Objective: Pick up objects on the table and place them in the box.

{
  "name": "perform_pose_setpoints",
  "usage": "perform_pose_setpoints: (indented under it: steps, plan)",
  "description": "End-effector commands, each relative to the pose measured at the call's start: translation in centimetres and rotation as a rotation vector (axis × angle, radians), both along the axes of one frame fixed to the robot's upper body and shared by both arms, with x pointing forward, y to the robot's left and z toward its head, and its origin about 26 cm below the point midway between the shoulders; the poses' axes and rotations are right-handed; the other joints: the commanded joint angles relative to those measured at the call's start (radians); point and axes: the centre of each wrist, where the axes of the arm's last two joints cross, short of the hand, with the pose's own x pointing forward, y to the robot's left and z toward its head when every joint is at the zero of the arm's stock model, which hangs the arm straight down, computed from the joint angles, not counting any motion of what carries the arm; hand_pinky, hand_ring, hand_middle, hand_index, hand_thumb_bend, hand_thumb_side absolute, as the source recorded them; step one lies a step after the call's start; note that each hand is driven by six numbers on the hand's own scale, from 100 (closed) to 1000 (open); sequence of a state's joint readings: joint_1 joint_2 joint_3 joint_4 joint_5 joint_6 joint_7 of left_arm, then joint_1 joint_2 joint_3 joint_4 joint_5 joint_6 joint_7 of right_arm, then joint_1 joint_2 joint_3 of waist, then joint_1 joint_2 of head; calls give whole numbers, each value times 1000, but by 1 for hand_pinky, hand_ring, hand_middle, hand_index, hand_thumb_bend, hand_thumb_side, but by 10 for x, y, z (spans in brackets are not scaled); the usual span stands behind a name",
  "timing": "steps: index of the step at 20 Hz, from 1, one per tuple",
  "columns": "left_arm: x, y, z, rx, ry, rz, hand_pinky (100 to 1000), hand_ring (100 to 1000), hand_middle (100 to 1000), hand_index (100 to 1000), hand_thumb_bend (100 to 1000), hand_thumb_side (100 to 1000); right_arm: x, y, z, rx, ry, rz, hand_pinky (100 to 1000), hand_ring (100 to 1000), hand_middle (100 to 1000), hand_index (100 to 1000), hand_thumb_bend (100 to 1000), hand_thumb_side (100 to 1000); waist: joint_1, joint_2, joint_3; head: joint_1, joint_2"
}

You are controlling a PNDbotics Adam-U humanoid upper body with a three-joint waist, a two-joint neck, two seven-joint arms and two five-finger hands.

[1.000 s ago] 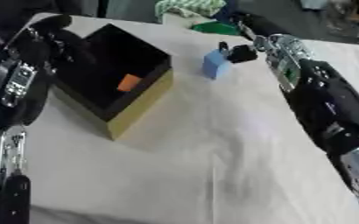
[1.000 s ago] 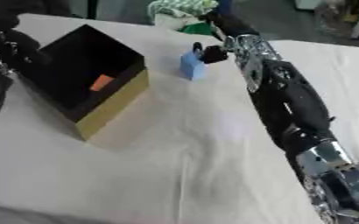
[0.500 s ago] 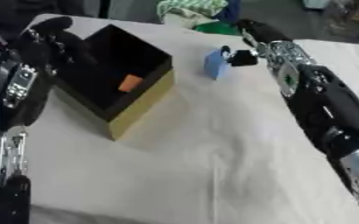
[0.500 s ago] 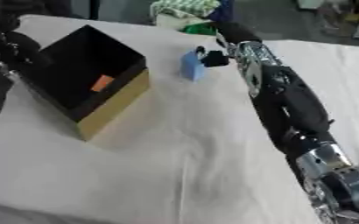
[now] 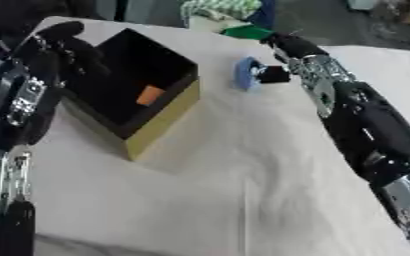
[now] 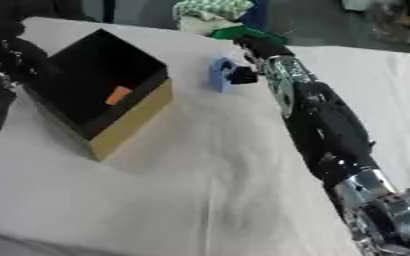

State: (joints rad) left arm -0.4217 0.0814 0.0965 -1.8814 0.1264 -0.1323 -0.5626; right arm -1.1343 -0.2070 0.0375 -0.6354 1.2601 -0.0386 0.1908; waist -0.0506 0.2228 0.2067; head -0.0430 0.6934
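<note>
The right hand (image 5: 277, 60) is extended across the far part of the table, its arm running in from the lower right corner of the view up toward the far edge. Its fingers (image 5: 274, 75) are curled at the right side of the blue block (image 5: 245, 73), with a dark fingertip touching the block; they have not closed round the block. The blue block stands upright on the white tablecloth (image 5: 243, 180), just to the right of the box (image 5: 160, 117) and apart from it. The box is open at the top, black inside with a yellow-tan outer wall, and sits askew on the left half of the table with one corner pointing toward the robot. An orange piece (image 5: 149, 95) lies on the floor of the box, near its middle. The left hand (image 5: 64, 47) is at the far left side of the box, with its fingers bent above the box's left rim; whether they touch or grip the rim cannot be told. The left arm runs down along the left edge of the view. Beyond the blue block, at the far edge of the table, lie a green flat item (image 5: 248, 32) and a green-and-white patterned bundle (image 5: 219, 9).
</note>
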Motion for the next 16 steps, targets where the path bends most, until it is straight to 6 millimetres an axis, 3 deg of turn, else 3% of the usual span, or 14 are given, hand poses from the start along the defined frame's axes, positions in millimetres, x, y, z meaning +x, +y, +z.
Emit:
perform_pose_setpoints:
  steps: [1,16]
  plan:
    - [-1,3,7,24,-30,4,720,621,637,884,100,646,1,2,10,-11,-36,-8,913,898,979,996,100,741,9,-14,3,-3,-10]
    - [1,5,4,33,-30,3,719,620,638,887,100,648,0,12,7,10,-65,7,912,884,969,999,100,758,19,-13,3,-13,-3]
